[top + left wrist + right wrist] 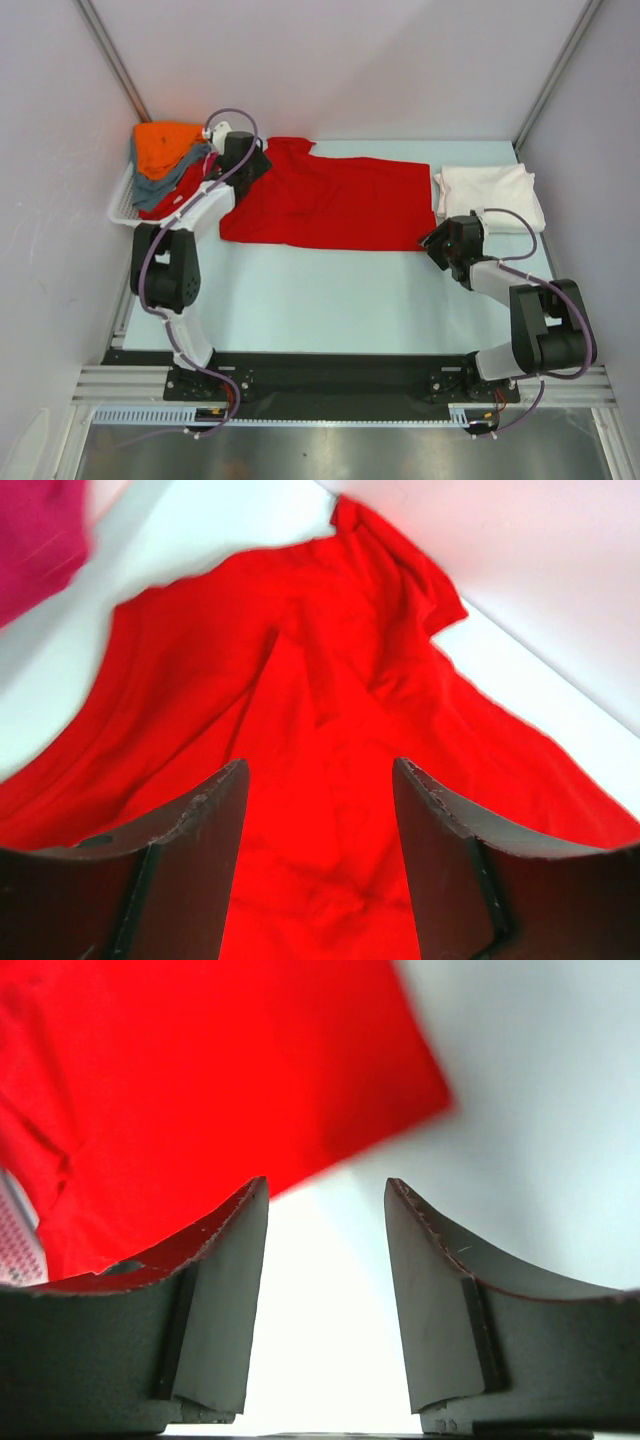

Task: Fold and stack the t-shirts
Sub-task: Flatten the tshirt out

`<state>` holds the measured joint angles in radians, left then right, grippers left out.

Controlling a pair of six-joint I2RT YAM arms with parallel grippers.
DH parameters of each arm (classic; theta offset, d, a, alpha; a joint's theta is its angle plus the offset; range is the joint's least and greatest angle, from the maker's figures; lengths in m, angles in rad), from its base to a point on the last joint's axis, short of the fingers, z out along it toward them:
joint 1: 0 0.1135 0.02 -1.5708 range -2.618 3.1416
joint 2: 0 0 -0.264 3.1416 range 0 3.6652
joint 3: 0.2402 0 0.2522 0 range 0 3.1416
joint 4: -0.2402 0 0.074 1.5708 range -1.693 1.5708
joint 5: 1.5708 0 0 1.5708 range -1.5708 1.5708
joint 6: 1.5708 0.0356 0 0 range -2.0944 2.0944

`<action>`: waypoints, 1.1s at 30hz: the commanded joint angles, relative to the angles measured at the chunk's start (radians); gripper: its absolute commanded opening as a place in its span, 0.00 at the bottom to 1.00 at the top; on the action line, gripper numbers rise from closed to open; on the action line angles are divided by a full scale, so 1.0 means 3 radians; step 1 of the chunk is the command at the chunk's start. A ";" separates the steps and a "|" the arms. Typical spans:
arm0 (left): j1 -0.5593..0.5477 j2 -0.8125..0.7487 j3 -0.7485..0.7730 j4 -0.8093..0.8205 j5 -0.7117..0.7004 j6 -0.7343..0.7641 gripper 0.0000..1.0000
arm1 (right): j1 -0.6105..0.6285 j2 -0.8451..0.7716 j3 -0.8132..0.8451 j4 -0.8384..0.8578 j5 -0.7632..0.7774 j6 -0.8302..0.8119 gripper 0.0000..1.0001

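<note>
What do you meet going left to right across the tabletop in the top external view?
White mesh basket holding the orange shirt → left gripper → red t-shirt spread flat → right gripper → folded cream-white t-shirt.

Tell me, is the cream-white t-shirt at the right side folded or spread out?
Folded. The cream-white t-shirt lies as a compact, thick rectangle with no sleeves sticking out, beside the red t-shirt, which lies much wider across the table.
</note>
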<state>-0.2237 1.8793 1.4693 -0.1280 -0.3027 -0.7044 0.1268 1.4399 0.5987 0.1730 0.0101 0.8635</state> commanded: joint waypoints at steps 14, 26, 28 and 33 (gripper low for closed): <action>-0.0077 -0.1928 -0.2422 0.0897 -0.0325 -0.0909 0.61 | 0.0048 -0.0014 -0.0365 0.0466 0.0759 0.0629 0.49; -0.0083 -0.2082 -0.2826 0.1020 -0.0632 -0.1175 0.58 | -0.0034 0.0498 -0.0150 0.0533 0.0734 0.0578 0.05; -0.0077 -0.2122 -0.2934 0.1070 -0.0704 -0.1241 0.57 | -0.0161 0.0498 -0.0140 0.0502 0.0586 0.0543 0.00; -0.0077 -0.2184 -0.3174 0.1280 -0.0735 -0.1359 0.56 | -0.0336 0.0232 -0.0221 0.0375 0.0590 0.0481 0.00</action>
<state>-0.2440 1.2522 0.5388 0.1852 -0.4866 -1.0725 0.0544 1.5627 0.5369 0.3275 0.1612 1.0370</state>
